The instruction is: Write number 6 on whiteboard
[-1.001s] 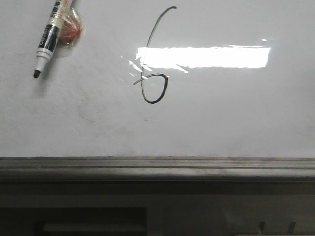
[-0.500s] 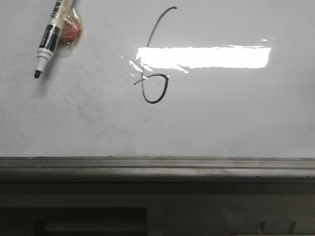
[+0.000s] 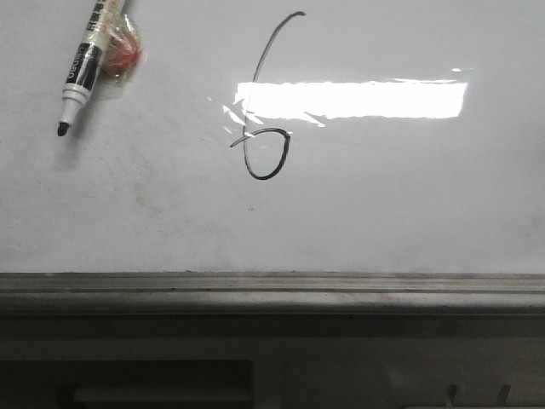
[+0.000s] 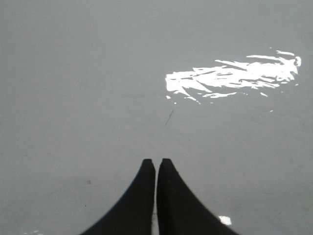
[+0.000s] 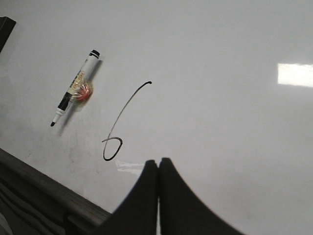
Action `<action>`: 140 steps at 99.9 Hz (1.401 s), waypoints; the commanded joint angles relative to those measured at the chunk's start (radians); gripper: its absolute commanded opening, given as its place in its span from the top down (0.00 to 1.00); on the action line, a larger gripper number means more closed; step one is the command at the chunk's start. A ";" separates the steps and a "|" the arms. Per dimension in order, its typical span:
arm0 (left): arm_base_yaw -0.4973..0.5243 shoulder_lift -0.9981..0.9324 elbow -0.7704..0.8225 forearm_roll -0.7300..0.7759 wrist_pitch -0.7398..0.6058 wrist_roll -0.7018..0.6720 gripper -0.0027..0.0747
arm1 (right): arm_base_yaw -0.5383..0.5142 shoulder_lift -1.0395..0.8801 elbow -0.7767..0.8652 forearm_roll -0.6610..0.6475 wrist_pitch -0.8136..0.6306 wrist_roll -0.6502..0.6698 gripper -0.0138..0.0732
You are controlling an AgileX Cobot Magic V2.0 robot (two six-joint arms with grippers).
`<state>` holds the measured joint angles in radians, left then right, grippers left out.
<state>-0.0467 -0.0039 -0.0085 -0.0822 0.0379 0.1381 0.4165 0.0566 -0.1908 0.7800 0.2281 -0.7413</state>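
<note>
The number 6 [image 3: 266, 153] is drawn in thin black line on the whiteboard [image 3: 409, 196], a long curved stem ending in a small oval loop with a side tick. It also shows in the right wrist view [image 5: 113, 147]. A black-and-white marker [image 3: 85, 68], uncapped, with a red blob taped to it, lies on the board at the upper left, tip pointing down-left; it also shows in the right wrist view [image 5: 76, 88]. My right gripper [image 5: 158, 160] is shut and empty, off to the side of the 6. My left gripper [image 4: 156, 160] is shut and empty over bare board.
A grey metal ledge [image 3: 272, 290] runs along the board's lower edge, also seen in the right wrist view [image 5: 44, 188]. Bright glare [image 3: 358, 98] crosses the board just right of the 6's stem. Faint grey smudges mark the board.
The marker in the front view shifts by a few pixels between frames. The drawn 6 is unchanged.
</note>
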 commanded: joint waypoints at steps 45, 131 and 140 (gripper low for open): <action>-0.027 -0.031 0.048 0.008 -0.002 -0.019 0.99 | -0.007 0.010 -0.027 0.013 -0.066 -0.002 0.92; -0.027 -0.031 0.048 0.008 -0.002 -0.019 0.99 | -0.007 0.010 -0.025 -0.069 -0.127 -0.002 0.92; -0.027 -0.031 0.048 0.008 -0.002 -0.019 0.99 | -0.024 0.010 0.002 -0.176 -0.250 0.029 0.92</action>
<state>-0.0666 -0.0039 -0.0085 -0.0736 0.1044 0.1333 0.4139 0.0566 -0.1811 0.6979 0.1333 -0.7354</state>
